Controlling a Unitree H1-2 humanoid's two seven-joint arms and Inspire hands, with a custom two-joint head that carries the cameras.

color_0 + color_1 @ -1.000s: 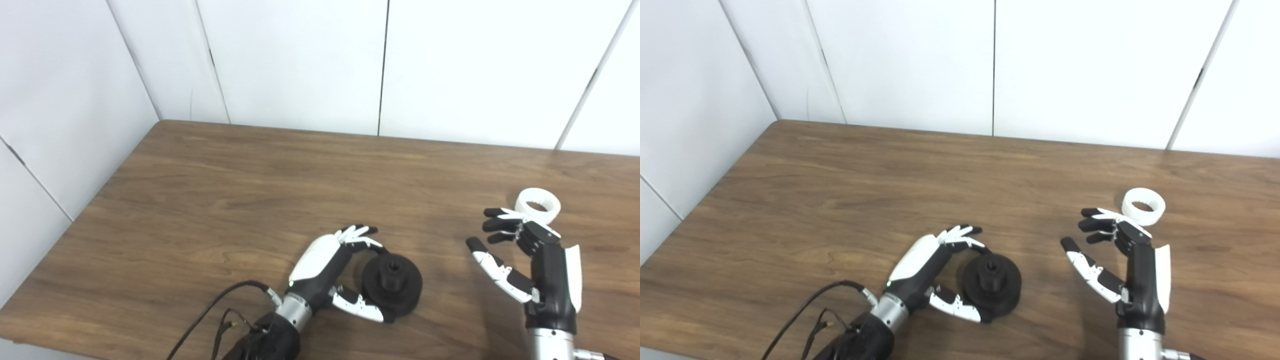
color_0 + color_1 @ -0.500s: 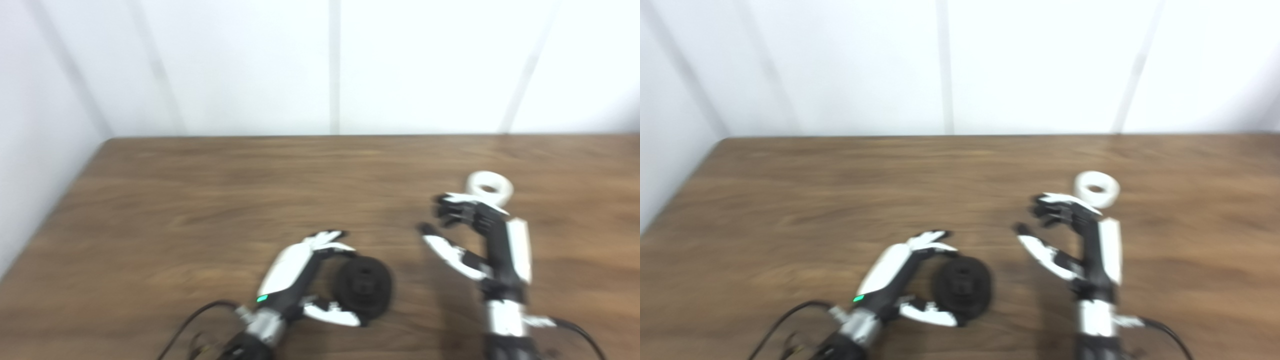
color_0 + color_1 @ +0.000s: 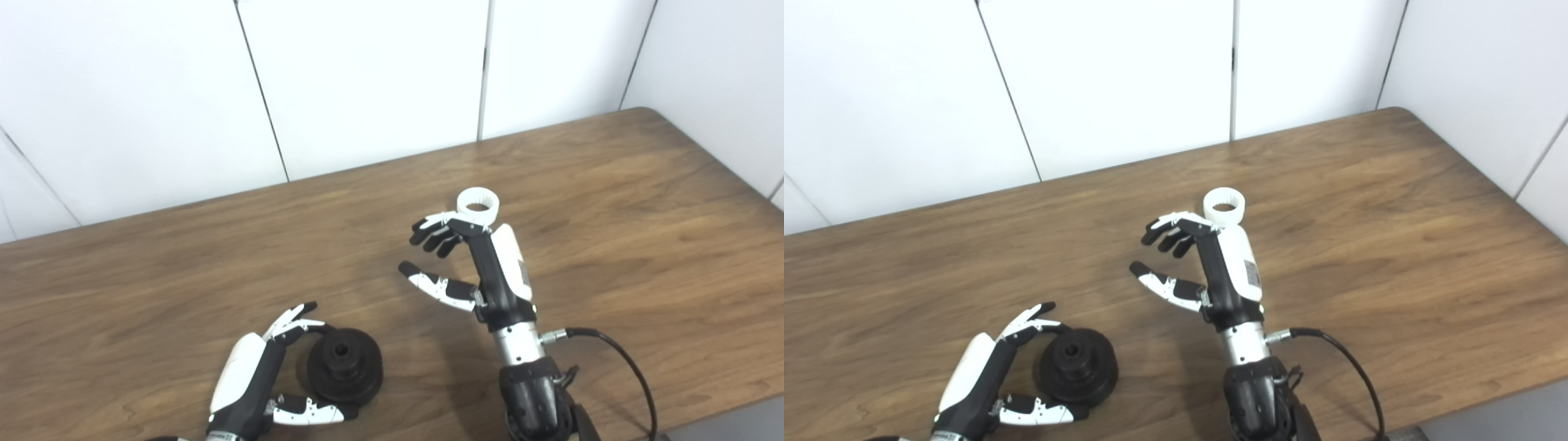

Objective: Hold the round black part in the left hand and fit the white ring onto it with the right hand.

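The white ring [image 3: 478,204] is sitting on the table [image 3: 643,202] just past the empty, spread right hand [image 3: 471,263]; it's looking light, rigid, probably slick plastic, so I'm thinking pinch its outer wall. The left hand [image 3: 269,373] is cupping the chunky black part [image 3: 344,365], not lifting it.

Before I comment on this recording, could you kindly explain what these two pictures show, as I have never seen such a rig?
Both pictures come from two cameras side by side on a humanoid robot's head, looking down at one wooden table. The left robot hand curls around a round black part resting on the table; whether it grips it is unclear. The right robot hand is open and holds nothing. A white ring lies on the table just beyond its knuckles. A black cable trails from the right arm.
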